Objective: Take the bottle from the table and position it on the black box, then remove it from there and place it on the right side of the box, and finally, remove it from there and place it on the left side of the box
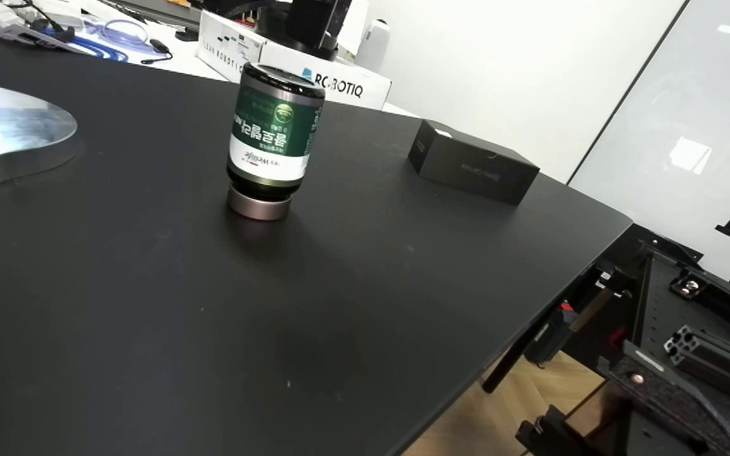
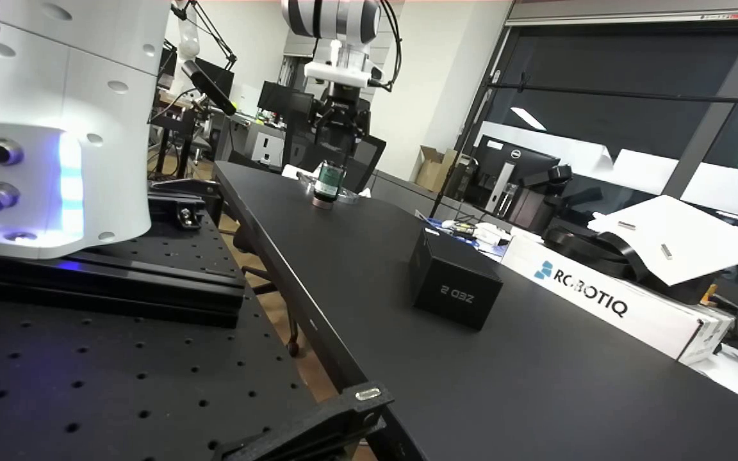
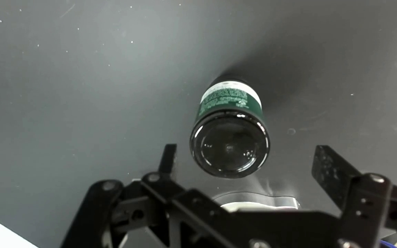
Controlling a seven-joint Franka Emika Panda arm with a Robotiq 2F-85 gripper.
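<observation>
a robotiq gripper (image 3: 246, 150) hovers, jaws spread wide, over a green-labelled wellife bottle (image 3: 230, 132) standing upside down on its cap (image 1: 258, 206) on the matte black tabletop (image 1: 339, 316). the scene suggests the first pickup; next would come lowering around the bottle, closing on it and lifting it toward the black zed 2 box (image 2: 453, 276), well apart on the same tabletop. what the capped bottle and the box contain is hidden. farther back sits a white robotiq box (image 2: 606, 304), contents likewise unseen.

White walls (image 1: 485, 63) and dark windows (image 2: 612, 61) rise above a wood-toned floor (image 1: 545, 383).
</observation>
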